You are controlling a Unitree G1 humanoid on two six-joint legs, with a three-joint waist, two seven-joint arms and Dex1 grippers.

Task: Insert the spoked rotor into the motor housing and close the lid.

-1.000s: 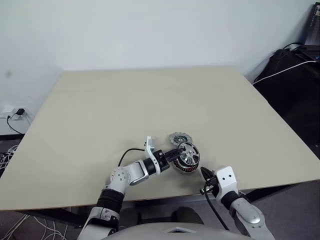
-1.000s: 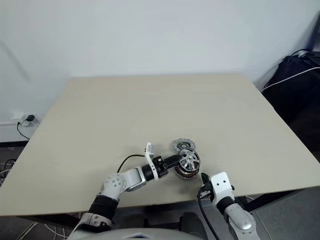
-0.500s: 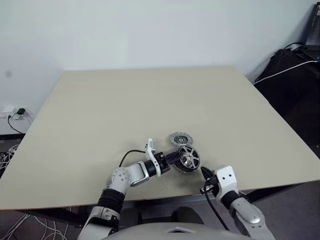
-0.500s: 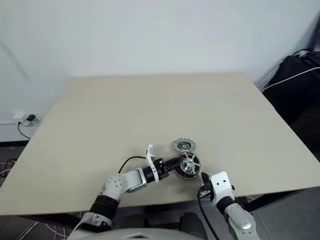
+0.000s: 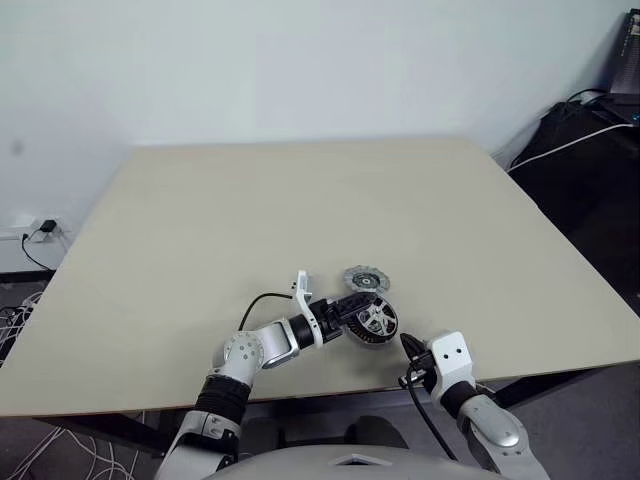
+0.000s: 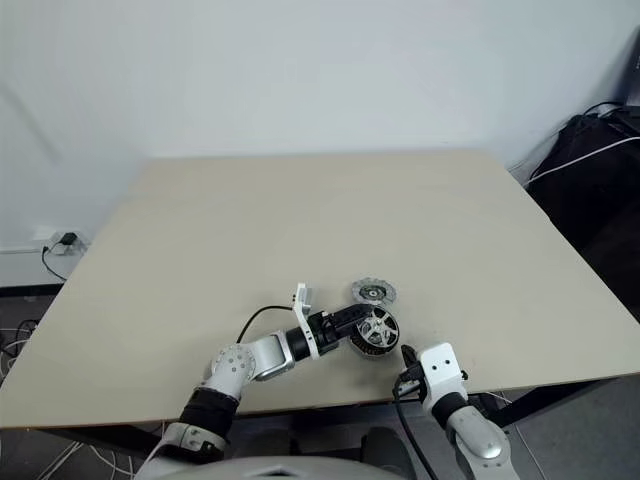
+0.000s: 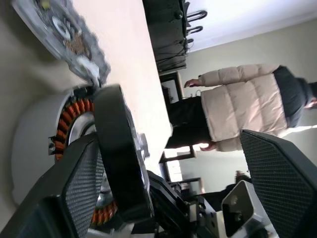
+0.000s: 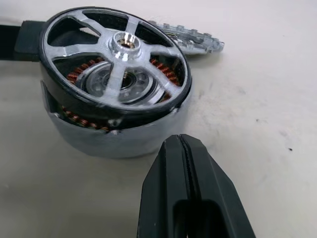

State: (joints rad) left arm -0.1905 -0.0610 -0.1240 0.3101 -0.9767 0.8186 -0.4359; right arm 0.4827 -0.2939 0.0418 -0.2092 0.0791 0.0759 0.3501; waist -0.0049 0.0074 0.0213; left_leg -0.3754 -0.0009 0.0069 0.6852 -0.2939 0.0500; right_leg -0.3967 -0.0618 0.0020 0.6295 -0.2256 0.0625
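The left gripper [image 5: 352,308] has just spread its jaws, freeing the spoked rotor [image 8: 115,52], now seated crookedly in the motor housing [image 8: 99,130] near the desk's [image 5: 300,200] front edge. The lid [image 5: 366,279] waits just behind. The right gripper [image 8: 190,186] stays with its jaws together.

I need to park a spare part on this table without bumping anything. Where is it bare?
The table is bare from the lid back to the far edge, and to both sides. It is crowded at the near edge: lid, spoked rotor on the motor housing, left claw and right claw.
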